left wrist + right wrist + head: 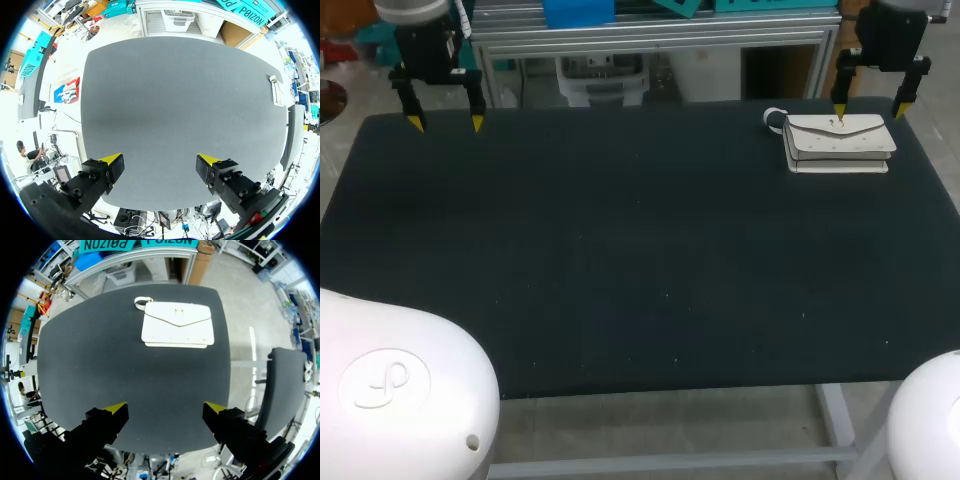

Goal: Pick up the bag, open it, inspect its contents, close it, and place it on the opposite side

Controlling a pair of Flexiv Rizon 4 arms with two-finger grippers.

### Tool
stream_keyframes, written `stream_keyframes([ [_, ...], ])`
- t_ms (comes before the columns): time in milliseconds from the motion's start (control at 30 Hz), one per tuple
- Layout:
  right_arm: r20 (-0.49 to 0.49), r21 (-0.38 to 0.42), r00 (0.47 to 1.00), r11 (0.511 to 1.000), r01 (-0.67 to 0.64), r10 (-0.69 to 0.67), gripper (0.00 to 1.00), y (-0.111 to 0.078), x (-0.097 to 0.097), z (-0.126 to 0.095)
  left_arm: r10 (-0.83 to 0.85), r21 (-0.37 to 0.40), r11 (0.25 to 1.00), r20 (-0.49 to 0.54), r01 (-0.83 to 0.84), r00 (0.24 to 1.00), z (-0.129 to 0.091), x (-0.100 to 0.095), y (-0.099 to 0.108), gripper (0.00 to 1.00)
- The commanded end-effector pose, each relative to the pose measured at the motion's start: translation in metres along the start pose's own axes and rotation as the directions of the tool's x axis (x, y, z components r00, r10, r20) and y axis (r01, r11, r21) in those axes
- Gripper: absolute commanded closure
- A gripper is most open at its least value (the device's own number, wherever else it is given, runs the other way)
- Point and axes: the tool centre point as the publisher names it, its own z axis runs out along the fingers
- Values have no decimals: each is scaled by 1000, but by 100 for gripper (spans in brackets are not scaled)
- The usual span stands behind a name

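Right tool [165, 409] raised, splayed, bag [177, 325] ahead

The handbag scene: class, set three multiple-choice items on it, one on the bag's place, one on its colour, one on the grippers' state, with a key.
1. Where on the table does the handbag lie?
A. far right corner, by the right gripper
B. the middle
C. near left corner

2. What colour is the handbag?
A. red
B. white
C. green

3. How are the grippers?
A. both open, empty
B. right shut on the handbag
C. left shut on the handbag

Key:
1 A, the head view shows it there.
2 B, it is white against the black table.
3 A, the right and the left gripper have spread fingers with nothing between.
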Motion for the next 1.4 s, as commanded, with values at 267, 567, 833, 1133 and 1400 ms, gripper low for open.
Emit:
stream_keyframes([
  [267, 1, 2, 1000, 1000, 0, 0, 0, 0, 0, -1, 0, 0, 1000, 2, 0, 1000, -1, 0, 0, 0],
  [567, 1, 2, 1000, 1000, 0, 0, 0, 0, 0, -1, 0, 0, 1000, 2, 0, 1000, -1, 0, 0, 0],
  [833, -57, 38, 998, 999, -23, 25, 0, 4, -13, 9, 242, 150, 962, -89, -228, 966, -2, 20, 17, 0],
  [1133, -168, 93, 984, 995, -39, 55, 0, 22, -50, 28, 612, 340, 769, -148, -541, 777, 9, 50, 39, 0],
  [1400, -261, 134, 964, 991, -15, 50, 0, 37, -70, 44, 832, 509, 507, -76, -696, 550, 22, 78, 59, 0],
])
